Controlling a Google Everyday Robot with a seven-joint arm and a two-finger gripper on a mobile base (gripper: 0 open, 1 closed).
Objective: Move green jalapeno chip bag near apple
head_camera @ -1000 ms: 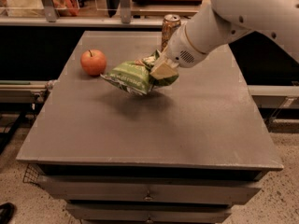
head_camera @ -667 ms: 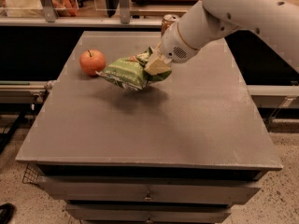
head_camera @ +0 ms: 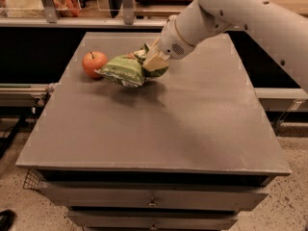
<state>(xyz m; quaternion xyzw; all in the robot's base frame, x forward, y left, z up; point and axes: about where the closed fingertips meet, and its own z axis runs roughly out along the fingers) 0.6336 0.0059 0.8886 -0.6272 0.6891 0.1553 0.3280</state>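
**Bag carried left, now just beside the apple**

Far left of the tabletop (head_camera: 159,129): apple (head_camera: 94,64), red-orange, stem up; same spot as a second ago, not disturbed.

Just right of it: green jalapeno chip bag (head_camera: 122,71), lying roughly level with its left tip nearest the apple; a second ago there was an open strip of tabletop between the two, and that strip has all but closed; from this angle cannot tell whether tip and apple touch. Dark shadow (head_camera: 132,88) falls on the surface on the bag's near side, so the bag looks to be carried clear of the tabletop, not set down.

Right again: tool (head_camera: 155,62), pinching the bag's crumpled right end, a tan finger pressed against the foil; it has travelled left and slightly farther in, the bag going with it.

Far right, upper: white arm (head_camera: 231,13) reaching in from the right edge; it has swung left with the tool.

Reading: the carry looks nearly done, the bag close enough to count as near; what seems left is lowering and letting go. Risk: the leading tip nudging the apple and rolling it off its spot.
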